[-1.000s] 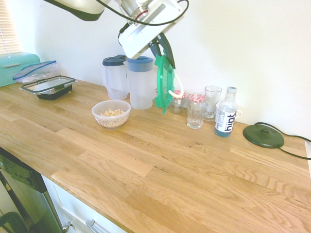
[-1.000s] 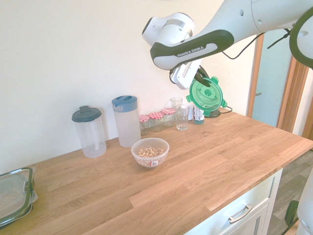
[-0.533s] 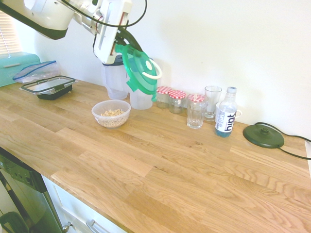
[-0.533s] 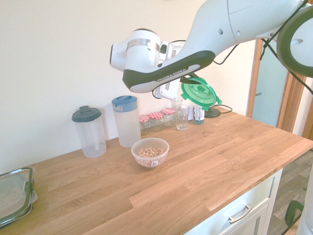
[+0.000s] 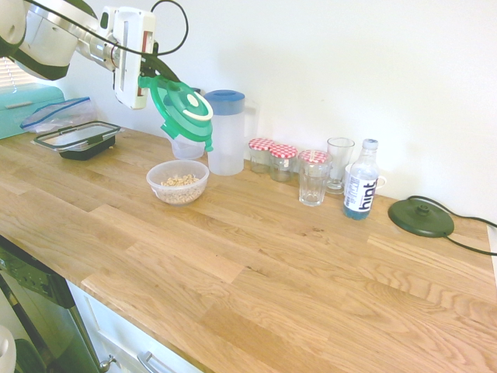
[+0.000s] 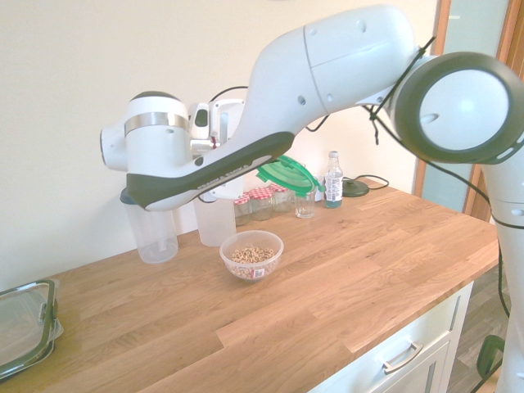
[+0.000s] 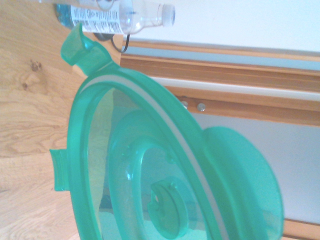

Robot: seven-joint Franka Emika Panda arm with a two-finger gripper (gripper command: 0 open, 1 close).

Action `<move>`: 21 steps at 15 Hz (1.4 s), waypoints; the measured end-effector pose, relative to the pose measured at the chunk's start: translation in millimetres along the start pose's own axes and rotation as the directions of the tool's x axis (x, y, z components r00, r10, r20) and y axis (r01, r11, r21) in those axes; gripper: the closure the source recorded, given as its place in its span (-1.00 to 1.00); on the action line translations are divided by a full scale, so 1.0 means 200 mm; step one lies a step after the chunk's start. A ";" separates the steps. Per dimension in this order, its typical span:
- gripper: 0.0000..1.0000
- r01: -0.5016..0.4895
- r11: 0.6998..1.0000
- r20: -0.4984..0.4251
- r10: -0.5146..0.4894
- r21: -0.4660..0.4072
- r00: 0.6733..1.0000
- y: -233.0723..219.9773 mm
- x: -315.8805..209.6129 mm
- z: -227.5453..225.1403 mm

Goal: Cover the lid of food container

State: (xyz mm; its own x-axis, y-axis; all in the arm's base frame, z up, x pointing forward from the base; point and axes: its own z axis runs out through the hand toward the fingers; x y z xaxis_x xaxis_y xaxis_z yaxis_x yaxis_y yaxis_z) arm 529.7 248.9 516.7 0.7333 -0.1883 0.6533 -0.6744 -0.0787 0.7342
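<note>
Lid (image 5: 182,109), clamped in your tool (image 5: 147,76), has swung leftward to hang tilted at twelve o'clock above the food container (image 5: 178,181); lowering comes next.

Open air btwn the held green lid (image 5: 183,111) and the grain bowl (image 5: 178,181) below it, nothing over the bowl. Just behind the bowl stand two jugs (image 5: 225,132), close to the lid's far edge. Further along the wall: jam jars (image 5: 272,158), two glasses (image 5: 314,178), a water bottle (image 5: 360,180), a dark disc w/ cord (image 5: 421,217). Black-rimmed box (image 5: 78,140) sits well off to the other side. Front of worktop (image 5: 256,287) bare
</note>
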 end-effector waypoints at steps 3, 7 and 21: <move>1.00 -0.026 0.998 -0.034 0.024 -0.049 0.999 -0.13 -0.04 -0.09; 1.00 -0.052 0.993 -0.060 0.046 -0.103 0.997 -0.25 -0.10 -0.15; 1.00 -0.092 0.976 -0.094 0.075 -0.197 0.993 -0.51 -0.43 -0.20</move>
State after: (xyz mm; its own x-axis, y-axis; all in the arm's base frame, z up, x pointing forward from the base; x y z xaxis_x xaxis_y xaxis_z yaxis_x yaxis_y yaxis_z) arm 538.2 312.6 392.4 0.6856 -0.1007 0.7210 -0.7088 0.1334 0.6927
